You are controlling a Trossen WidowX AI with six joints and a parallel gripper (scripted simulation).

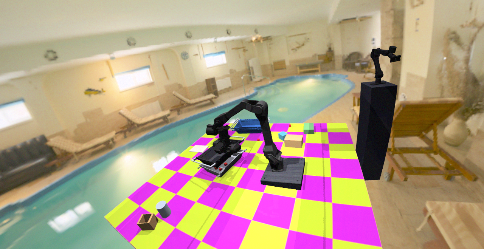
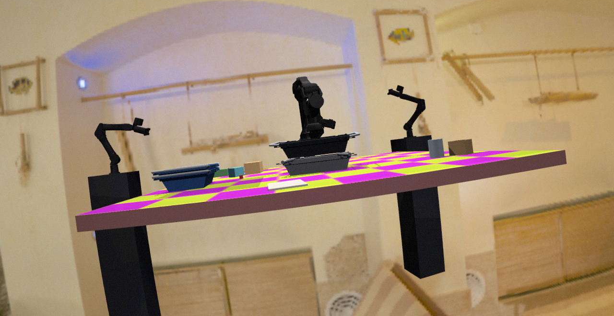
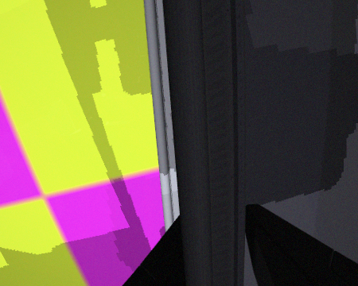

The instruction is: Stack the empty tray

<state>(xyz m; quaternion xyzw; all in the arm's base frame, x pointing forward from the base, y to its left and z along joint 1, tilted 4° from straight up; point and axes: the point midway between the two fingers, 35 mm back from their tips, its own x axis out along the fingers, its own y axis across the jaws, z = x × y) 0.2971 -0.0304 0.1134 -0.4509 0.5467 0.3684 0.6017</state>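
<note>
My gripper (image 3: 220, 218) is shut on the long rim of the black empty tray (image 1: 209, 156) (image 2: 319, 147) (image 3: 219, 99). The black tray hangs about level, with its own wire bars out at its ends. The grey loaded tray (image 2: 317, 166) stands below it on the table, its underside close over the grey rim; whether they touch I cannot tell. Red blocks (image 1: 225, 163) show in the grey tray on the side towards the arm's base. The grey tray's bars are mostly hidden, so I cannot tell exactly how they lie.
A blue tray stack (image 1: 248, 126) (image 2: 188, 181) stands at the far end. A white flat piece (image 1: 198, 148) (image 2: 287, 184) lies near the trays. A tan box (image 1: 293, 141), blue cube (image 1: 282, 135) and green block (image 1: 308, 128) stand beyond the base; a grey cylinder (image 1: 163, 209) and brown box (image 1: 147, 223) stand opposite.
</note>
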